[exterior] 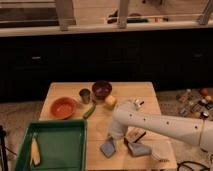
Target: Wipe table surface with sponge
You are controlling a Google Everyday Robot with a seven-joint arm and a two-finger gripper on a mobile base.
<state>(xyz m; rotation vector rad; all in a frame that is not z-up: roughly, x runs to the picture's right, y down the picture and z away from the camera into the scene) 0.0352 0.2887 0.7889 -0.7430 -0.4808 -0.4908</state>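
The robot's gripper (111, 140) hangs low over the wooden table (142, 92), its grip impossible to tell, the blue-grey sponge (107, 148) lying just beside it, a green tray (50, 129) farther off, an orange bowl (64, 107) and a dark bowl (102, 90) beyond.

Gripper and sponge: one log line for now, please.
gripper low over near side of table | sponge flat on table, beside gripper | wiping contact unclear

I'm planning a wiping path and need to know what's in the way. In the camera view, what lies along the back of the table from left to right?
Orange bowl, metal cup, dark red bowl, yellow block, small white object. The gripper is nearer the camera, close to a grey-blue pad.
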